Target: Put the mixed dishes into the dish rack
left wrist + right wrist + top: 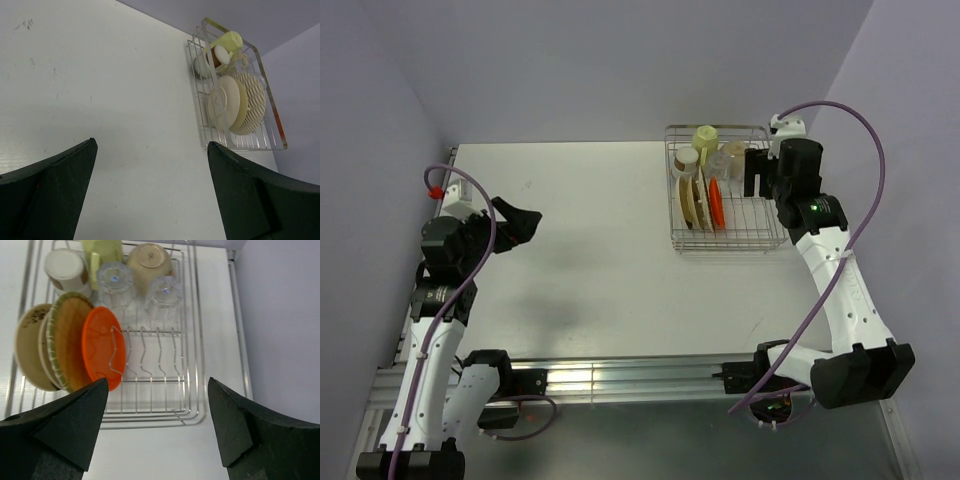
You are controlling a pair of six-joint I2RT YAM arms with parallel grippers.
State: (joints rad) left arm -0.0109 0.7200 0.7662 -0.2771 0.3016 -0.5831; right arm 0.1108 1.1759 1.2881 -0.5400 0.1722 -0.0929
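The silver wire dish rack [760, 235] [200, 390] [270, 140] stands at the far right of the table. In it stand upright an orange plate [102, 347], a woven yellow-brown plate [67, 340] and a cream plate with a dark mark [27, 350]. Behind them are a pale yellow-green mug [100, 252], a cream bowl [149, 259], two clear glasses [115, 282] and a white-and-brown cup [65, 267]. My right gripper [157, 385] [757, 170] is open and empty above the rack's near right part. My left gripper [150, 145] [525, 220] is open and empty over the table's left side.
The purple wall [280, 315] runs close along the rack's right side. The white table [590, 260] ends at a metal rail [620, 378] near the arm bases.
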